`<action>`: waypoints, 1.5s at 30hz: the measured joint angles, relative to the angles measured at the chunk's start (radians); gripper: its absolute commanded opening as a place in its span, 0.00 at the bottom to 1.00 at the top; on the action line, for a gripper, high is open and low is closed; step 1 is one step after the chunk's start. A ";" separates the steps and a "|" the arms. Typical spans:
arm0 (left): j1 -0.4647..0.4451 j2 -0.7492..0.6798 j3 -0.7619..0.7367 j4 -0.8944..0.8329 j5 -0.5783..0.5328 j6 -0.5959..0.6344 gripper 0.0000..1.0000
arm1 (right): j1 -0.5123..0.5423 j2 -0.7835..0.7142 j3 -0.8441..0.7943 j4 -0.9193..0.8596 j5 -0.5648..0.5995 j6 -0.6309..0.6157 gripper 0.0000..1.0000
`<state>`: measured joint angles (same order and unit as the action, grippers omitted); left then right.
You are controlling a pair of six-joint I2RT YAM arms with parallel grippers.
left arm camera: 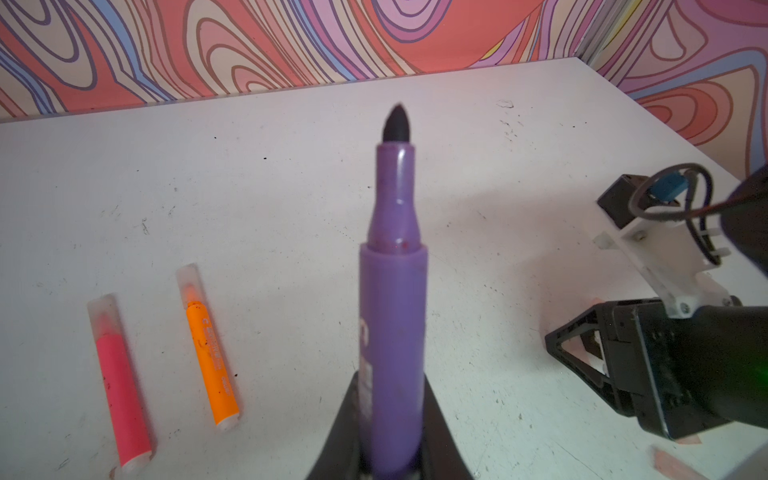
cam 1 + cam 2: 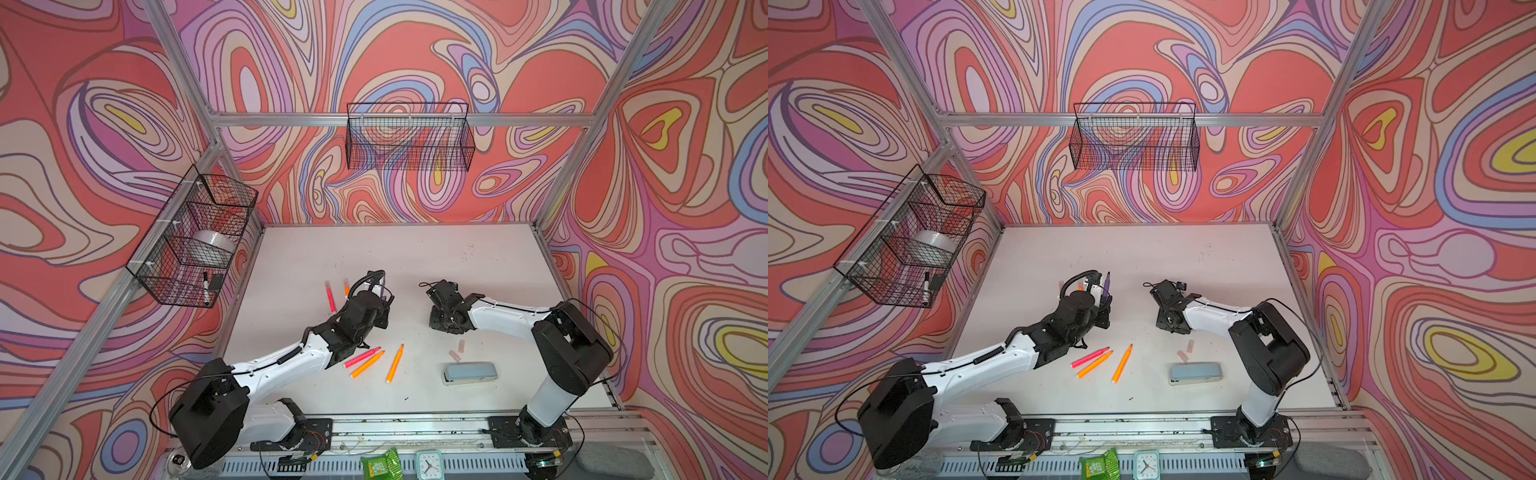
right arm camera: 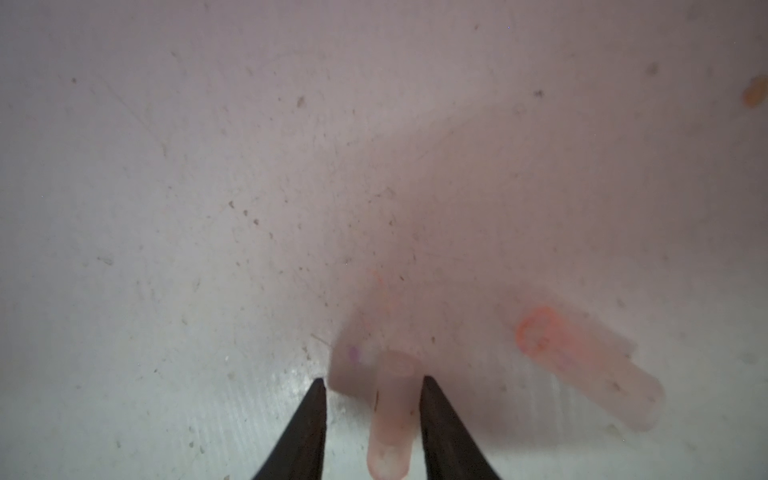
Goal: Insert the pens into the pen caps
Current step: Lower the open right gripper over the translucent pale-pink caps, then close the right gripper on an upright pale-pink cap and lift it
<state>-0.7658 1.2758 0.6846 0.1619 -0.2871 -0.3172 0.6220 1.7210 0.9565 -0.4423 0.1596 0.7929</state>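
Left claw [image 1: 392, 440] is clamped on the purple pen [image 1: 392, 291], which stands upright with its bare tip up, above mid-desk. Right claw [image 3: 372, 380] points down at the desk [image 2: 374, 249] with its jaws apart, straddling a clear cap [image 3: 390, 415]. There's a gap on one side, so no grip yet. A second cap [image 3: 590, 365] with an orange-stained rim lies just beside it. Two loose caps [image 2: 461, 345] lie near the grey stapler [image 2: 469, 372]. A capped pink pen [image 2: 330, 297] and a capped orange pen [image 2: 346, 286] lie side by side, just left of the left claw in both top views. Front-centre are an uncapped pink pen [image 2: 361, 357], an uncapped orange pen [image 2: 368, 364] touching it, and a third orange pen [image 2: 395, 363] near them. The desk is white, scuffed and peppered with dark specks. Walls are a swirly red/pink/purple print on an aluminium frame. One wire basket [image 2: 409, 137] hangs on the back wall. The side basket [image 2: 191, 241] on the left wall holds a tape roll [image 2: 212, 243] and a black-capped marker [image 2: 205, 286].
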 measured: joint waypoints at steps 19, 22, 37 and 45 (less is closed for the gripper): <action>0.000 0.005 0.001 0.006 0.036 0.003 0.00 | -0.001 0.009 0.007 -0.006 0.027 -0.018 0.12; 0.000 0.005 0.001 0.021 0.067 0.003 0.00 | -0.001 -0.005 0.002 -0.007 0.023 -0.023 0.11; 0.000 0.022 0.029 0.068 0.174 -0.248 0.00 | -0.047 -0.327 0.124 0.117 0.006 -0.081 0.05; 0.001 0.113 0.017 0.243 0.519 -0.178 0.00 | -0.092 -0.404 -0.060 0.310 -0.089 -0.085 0.03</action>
<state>-0.7650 1.3884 0.7013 0.4049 0.2321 -0.4953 0.5304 1.3167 0.8963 -0.1326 0.0708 0.7078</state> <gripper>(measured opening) 0.173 0.154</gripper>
